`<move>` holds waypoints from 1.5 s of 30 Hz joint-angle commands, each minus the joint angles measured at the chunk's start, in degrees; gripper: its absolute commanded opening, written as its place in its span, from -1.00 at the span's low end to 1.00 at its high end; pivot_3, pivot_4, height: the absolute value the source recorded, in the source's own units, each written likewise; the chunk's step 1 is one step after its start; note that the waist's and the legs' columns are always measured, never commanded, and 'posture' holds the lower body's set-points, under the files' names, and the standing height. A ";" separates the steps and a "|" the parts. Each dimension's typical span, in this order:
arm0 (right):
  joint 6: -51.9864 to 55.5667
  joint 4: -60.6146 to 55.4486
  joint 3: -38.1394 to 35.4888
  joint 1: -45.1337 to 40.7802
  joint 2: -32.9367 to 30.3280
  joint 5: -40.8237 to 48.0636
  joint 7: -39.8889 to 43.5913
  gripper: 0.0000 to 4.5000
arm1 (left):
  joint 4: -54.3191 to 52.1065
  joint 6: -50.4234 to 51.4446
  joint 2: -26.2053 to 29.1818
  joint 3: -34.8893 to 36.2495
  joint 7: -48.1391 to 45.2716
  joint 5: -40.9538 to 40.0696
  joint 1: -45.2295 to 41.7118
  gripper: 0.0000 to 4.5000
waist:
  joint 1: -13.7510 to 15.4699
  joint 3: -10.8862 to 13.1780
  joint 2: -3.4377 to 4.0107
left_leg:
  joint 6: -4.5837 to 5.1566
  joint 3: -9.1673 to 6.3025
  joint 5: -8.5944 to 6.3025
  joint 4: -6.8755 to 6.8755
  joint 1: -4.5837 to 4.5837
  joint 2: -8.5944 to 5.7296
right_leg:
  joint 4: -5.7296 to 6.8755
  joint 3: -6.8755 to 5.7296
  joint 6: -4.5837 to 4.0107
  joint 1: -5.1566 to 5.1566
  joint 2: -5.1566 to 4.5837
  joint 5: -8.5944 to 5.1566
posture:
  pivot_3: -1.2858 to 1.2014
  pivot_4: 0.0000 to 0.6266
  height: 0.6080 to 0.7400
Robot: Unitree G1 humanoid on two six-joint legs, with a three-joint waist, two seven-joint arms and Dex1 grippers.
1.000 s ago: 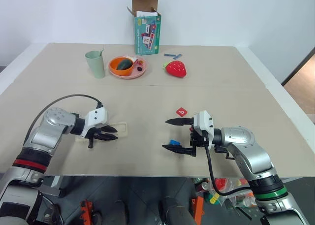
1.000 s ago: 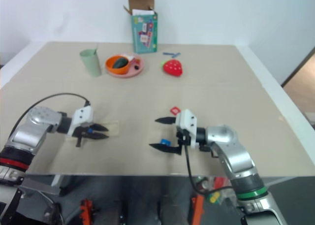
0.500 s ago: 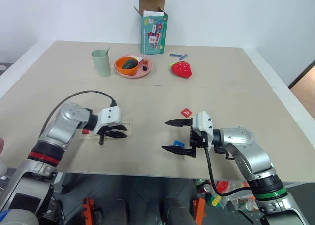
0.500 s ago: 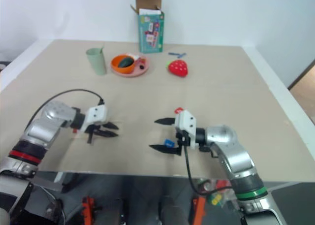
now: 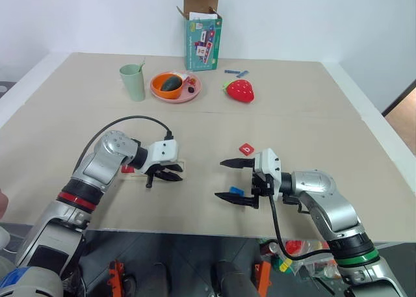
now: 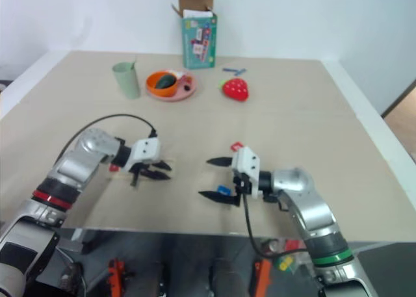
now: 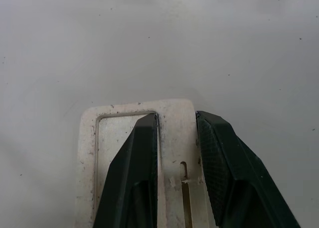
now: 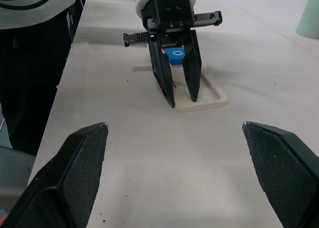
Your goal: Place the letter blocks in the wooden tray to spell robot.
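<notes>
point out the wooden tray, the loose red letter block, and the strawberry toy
wooden tray (image 8: pixel 213 99): right wrist view, bare rim at its near end.
red letter block (image 5: pixel 246 149): left eye view, middle of its top face.
strawberry toy (image 5: pixel 239 91): left eye view, middle of its red body.

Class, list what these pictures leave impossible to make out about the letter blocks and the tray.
- Wooden tray: how many blocks it holds; the left gripper covers part of it in every view.
- Red block: its letter is too small in the eye views.
- Blue block: partly hidden between the right gripper's fingers.
</notes>
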 commanded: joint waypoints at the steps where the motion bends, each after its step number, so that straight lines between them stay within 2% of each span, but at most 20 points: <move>1: -0.66 -1.24 -1.40 -0.06 -0.17 0.51 -0.33 1.00 | 0.31 0.54 -2.33 -0.54 1.13 0.13 -1.89 -0.45 | 0.11 0.00 -0.01 | 0.00 0.00 0.00 0.03 0.00 -0.02 | 0.00 0.00 -0.01 0.01 -0.02 0.00 | 0.03 -0.52 1.00; 28: -2.53 0.56 -1.81 0.87 -1.30 -0.37 -0.79 1.00 | 14.66 -5.59 -15.71 -3.95 4.47 4.39 -12.47 -0.45 | -0.04 0.06 -0.04 | 0.00 -0.06 -0.01 0.00 -0.09 -0.05 | -0.03 0.00 0.32 -0.05 0.02 0.16 | 0.03 -0.52 1.00; 45: -3.16 2.96 -2.37 0.21 -1.31 -1.29 -1.86 1.00 | 17.39 -8.41 -18.54 -4.67 2.90 5.02 -14.13 -0.45 | -0.05 0.07 -0.04 | -0.01 -0.12 -0.01 0.00 -0.10 -0.06 | -0.03 -0.01 0.33 -0.05 0.04 0.17 | 0.03 -0.52 1.00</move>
